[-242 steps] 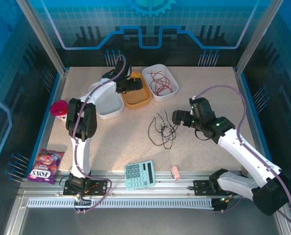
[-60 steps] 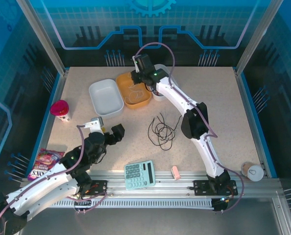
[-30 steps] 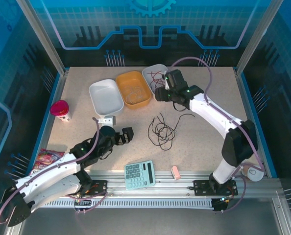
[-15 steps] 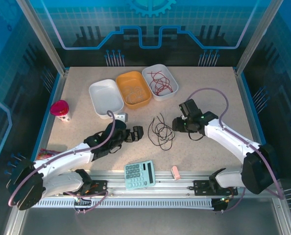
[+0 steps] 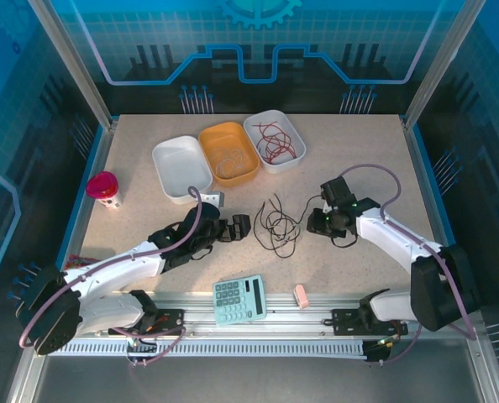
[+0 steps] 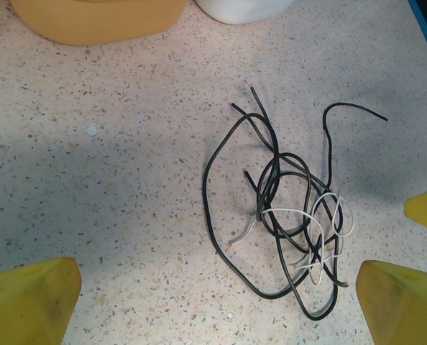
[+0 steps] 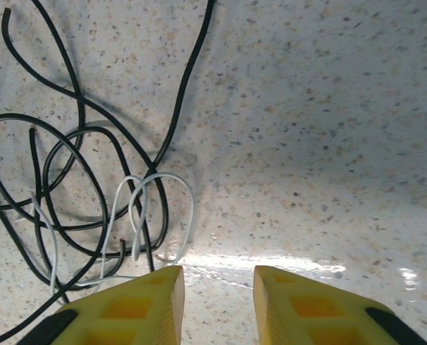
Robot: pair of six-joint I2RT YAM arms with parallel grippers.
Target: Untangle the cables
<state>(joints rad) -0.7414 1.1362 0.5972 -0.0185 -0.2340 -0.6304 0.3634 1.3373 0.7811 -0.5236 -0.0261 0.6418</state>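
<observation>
Nearest the arm bases, a calculator (image 5: 239, 300) and a pink eraser (image 5: 301, 295) lie on the desk (image 5: 367, 159), apart from the work. Past them, mid-desk, the cables (image 5: 279, 227) sit in one loose knot: black strands with a few whitish loops threaded through.

The left fingers (image 5: 237, 227) hang just beside the knot on its left, spread as wide as they go and gripping nothing. They are probably placed there to pin or take a strand from that side. The right fingers (image 5: 315, 220) sit low at the knot's right edge, set at a narrow gap. Bare desk shows between them and a whitish loop lies just beside one tip, so they seem lined up to pinch that loop.

Farthest off stand a white tray (image 5: 159, 155), an orange tray (image 5: 206, 143) holding whitish wire, and a second white tray (image 5: 251, 128) holding red wire, which suggests sorting by colour.
</observation>
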